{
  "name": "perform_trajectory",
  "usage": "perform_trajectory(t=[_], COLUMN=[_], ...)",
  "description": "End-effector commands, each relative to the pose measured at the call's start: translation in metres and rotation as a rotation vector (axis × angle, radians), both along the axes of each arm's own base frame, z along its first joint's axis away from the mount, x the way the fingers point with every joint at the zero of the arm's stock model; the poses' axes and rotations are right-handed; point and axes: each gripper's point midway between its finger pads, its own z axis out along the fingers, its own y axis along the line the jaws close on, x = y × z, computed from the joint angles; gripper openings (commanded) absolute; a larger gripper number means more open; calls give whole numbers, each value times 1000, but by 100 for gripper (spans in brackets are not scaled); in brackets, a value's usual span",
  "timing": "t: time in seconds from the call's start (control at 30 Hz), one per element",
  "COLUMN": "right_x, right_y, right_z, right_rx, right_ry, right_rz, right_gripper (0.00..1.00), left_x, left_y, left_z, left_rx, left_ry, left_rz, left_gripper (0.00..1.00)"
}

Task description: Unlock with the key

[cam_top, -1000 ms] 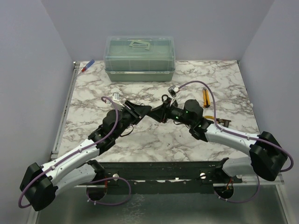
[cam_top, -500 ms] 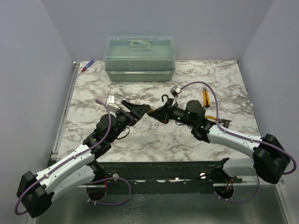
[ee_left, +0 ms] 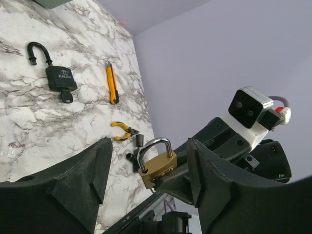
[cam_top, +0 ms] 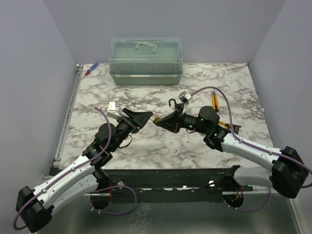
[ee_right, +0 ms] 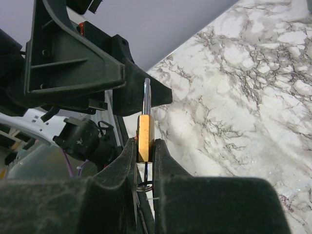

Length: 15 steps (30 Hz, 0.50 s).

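Note:
My right gripper [ee_right: 145,144] is shut on a small brass padlock [ee_right: 145,132], held above the table with its steel shackle closed. A thin dark stem and a wire ring hang under it between the jaws. My left gripper [ee_left: 148,146] is open, its fingers apart on either side of the brass padlock [ee_left: 157,167] without touching it. In the top view the two grippers meet tip to tip, left gripper [cam_top: 141,117] and right gripper [cam_top: 159,121]. A black padlock [ee_left: 61,78] lies on the marble with its shackle open. The key [ee_left: 67,97], black-headed, sits at its bottom end.
A green lidded box [cam_top: 146,61] stands at the back. A yellow utility knife [ee_left: 112,84] and yellow-handled pliers [ee_left: 122,129] lie to the right, with a small black part [ee_left: 134,153] beside them. A red and blue pen [cam_top: 91,68] lies at the back left corner.
The left gripper opened wider and drew back a little to the left. The right gripper closed tighter on the brass padlock and shifted slightly nearer.

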Motion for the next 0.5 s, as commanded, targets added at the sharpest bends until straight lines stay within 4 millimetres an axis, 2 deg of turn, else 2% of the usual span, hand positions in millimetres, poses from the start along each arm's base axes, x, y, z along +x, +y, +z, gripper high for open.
perform_trajectory(t=[0.0, 0.2, 0.47], right_x=[-8, -3, -6], right_y=[-1, 1, 5], right_z=[-2, -9, -11], right_rx=[-17, -45, -55], right_ry=[-29, -36, -40], right_rz=[40, 34, 68], right_gripper=[0, 0, 0], left_x=[-3, 0, 6], left_y=[-11, -18, -22], left_z=[-6, -8, -12], left_rx=[20, 18, 22], left_ry=[21, 43, 49], left_rz=[-52, -68, -61], left_gripper=[66, 60, 42])
